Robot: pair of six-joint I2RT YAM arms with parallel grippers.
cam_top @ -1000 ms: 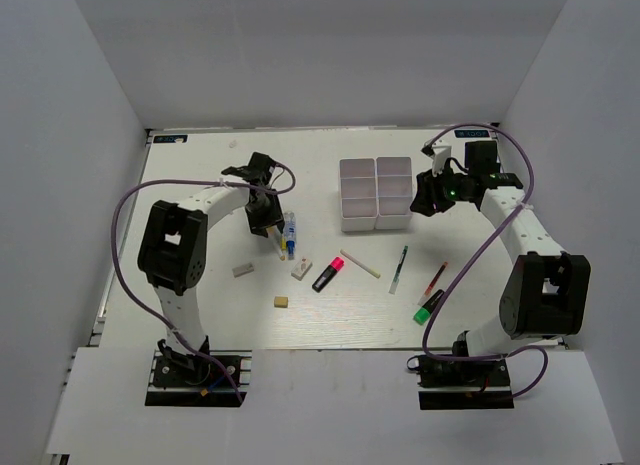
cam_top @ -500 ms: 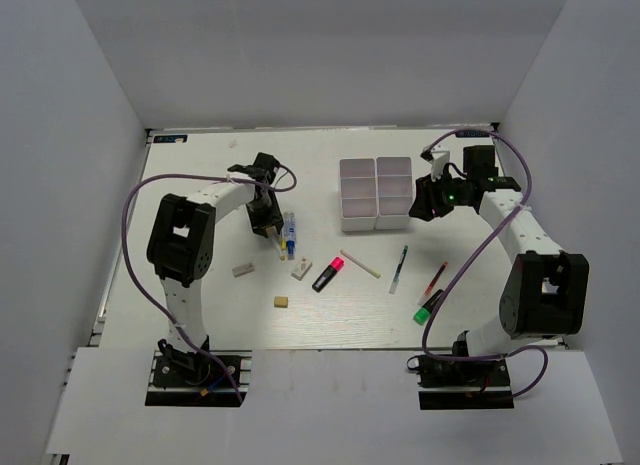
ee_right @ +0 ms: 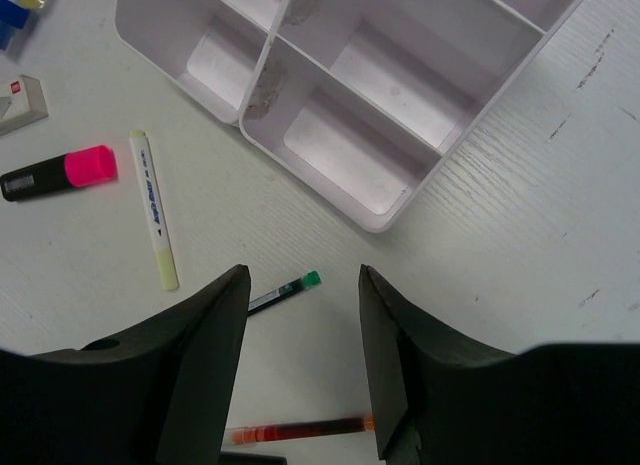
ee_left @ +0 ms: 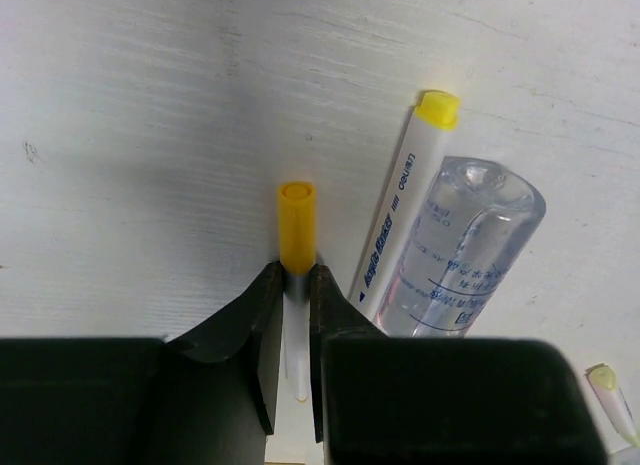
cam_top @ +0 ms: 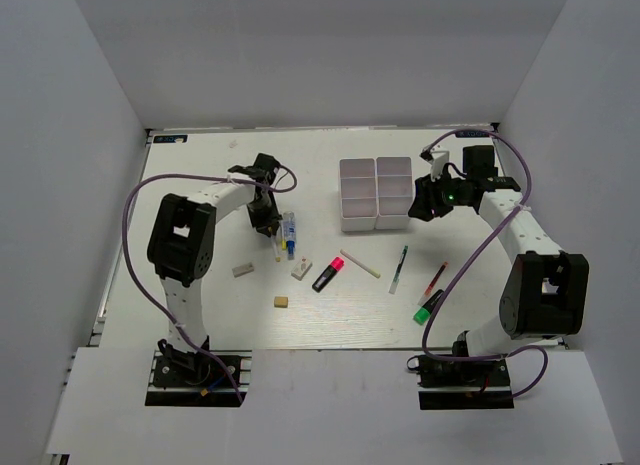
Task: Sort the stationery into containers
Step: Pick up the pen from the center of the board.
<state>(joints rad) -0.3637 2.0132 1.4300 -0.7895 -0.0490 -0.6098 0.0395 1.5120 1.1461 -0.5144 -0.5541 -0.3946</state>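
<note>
Claws: my left claw point(ee_left: 296, 283) clamps the yellow-capped pen point(ee_left: 296, 223), lower centre of its view; right claw point(ee_right: 303, 275) gapes wide, empty, beneath the white compartment box point(ee_right: 345, 150) at upper frame.

One white box point(cam_top: 376, 191) has six compartments. In front of it lie two highlighters (pink highlighter point(cam_top: 327, 274), green highlighter point(cam_top: 429, 306)) and three pens (cream pen point(cam_top: 360, 264), green pen point(cam_top: 399, 268), red pen point(cam_top: 433, 281)). Front-left of it sit two white erasers point(cam_top: 243, 269) point(cam_top: 301, 269) and one tan eraser point(cam_top: 282, 302). Left of it lie one yellow-capped pen point(ee_left: 296, 225), one white marker point(ee_left: 400, 215) and one clear tube point(ee_left: 460, 255).
</note>
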